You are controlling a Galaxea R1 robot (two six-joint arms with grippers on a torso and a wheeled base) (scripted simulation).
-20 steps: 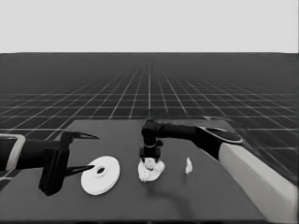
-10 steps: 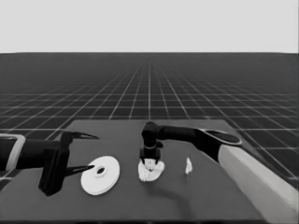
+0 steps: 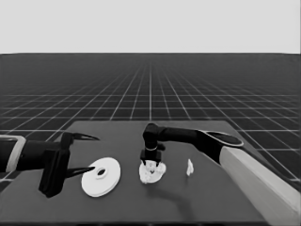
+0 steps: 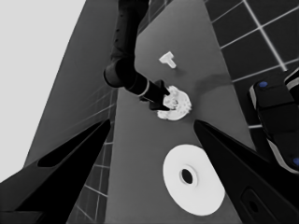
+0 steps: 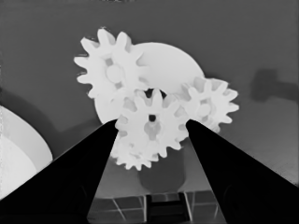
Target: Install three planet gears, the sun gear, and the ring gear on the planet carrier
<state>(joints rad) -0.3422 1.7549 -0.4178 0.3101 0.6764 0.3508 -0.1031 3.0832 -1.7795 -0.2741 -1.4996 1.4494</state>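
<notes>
The right claw (image 5: 152,128) holds a small white toothed gear (image 5: 150,127) just above the smaller white round part (image 3: 151,172), mid-desk. Lower it straight, teeth meshing. The left claw (image 3: 81,153) waits wide open.

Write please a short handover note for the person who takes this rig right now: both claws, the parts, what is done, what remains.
Right claw: over the smaller round part at mid-table, shut on a gear at its centre.
Left claw: parked over the table's left end, open, holding nothing.
Done: two gears sit on the smaller round part, probably a third half hidden underneath.
Left: release the centre gear, then set the larger round part, lying beside the left claw, on top.
Thin white piece: untouched, to the right.
</notes>
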